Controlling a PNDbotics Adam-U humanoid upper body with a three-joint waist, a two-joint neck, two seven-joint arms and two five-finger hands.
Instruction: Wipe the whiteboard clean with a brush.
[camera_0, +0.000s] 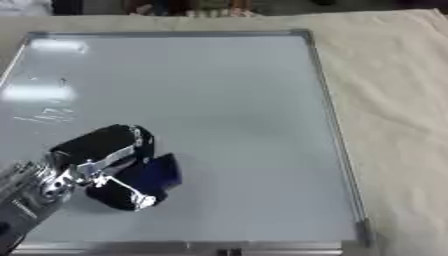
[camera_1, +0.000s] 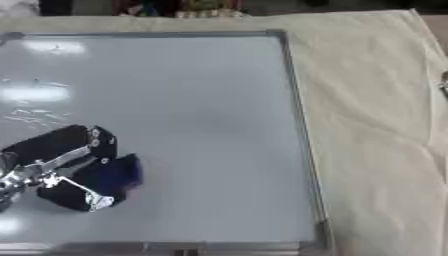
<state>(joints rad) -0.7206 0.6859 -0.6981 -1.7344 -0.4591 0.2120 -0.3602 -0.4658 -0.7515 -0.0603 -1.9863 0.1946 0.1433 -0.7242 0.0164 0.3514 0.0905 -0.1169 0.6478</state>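
Left hand over near-left part of whiteboard, fingers and thumb curled round a dark blue brush, which lies against the board surface. Faint marks on the board's left side, beyond the hand. Whiteboard lies flat on a table under beige cloth. Right hand out of view.

One whiteboard, one dark blue brush, one left hand, one cream cloth

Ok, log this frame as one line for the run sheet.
left hand: fingers curled on blue brush | brush on whiteboard, lower left | faint marks upper left | right hand: not in view
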